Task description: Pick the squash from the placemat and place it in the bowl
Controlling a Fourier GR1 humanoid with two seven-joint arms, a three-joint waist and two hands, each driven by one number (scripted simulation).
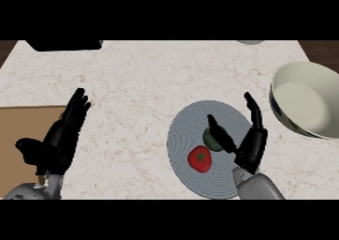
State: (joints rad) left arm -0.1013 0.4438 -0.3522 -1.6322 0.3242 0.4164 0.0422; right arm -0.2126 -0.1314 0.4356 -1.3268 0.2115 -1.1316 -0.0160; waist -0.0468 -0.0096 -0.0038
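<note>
On the round grey placemat [200,122], in the head view, the right robot hand [250,143] stands over the squash [211,140], a dark green thing mostly hidden behind the thumb. The fingers are partly bent and spread apart from the thumb, with the squash in the gap between them; nothing is clamped yet. Whether any finger touches the squash cannot be told. Just beside it, toward the near edge of the placemat, lies a red tomato [200,158], which is no part of the job.

The step in hand looks like the reach and closing-in for the grasp. The next move calls for the thumb and fingers to curl round the squash without nudging the tomato, then a lift and a carry to the right, toward the bowl [312,101].

The bowl sits near the desk's right edge, close to the placemat, its rim tilted toward the view; the carry is short, but the rim must be cleared from above. The marble desk [131,75] offers open room in the middle and at the back. A dark object [65,45] lies at the far left edge.

The left robot hand [58,136] rests open at the view's left, fingers up, beside a tan board [20,140].
</note>
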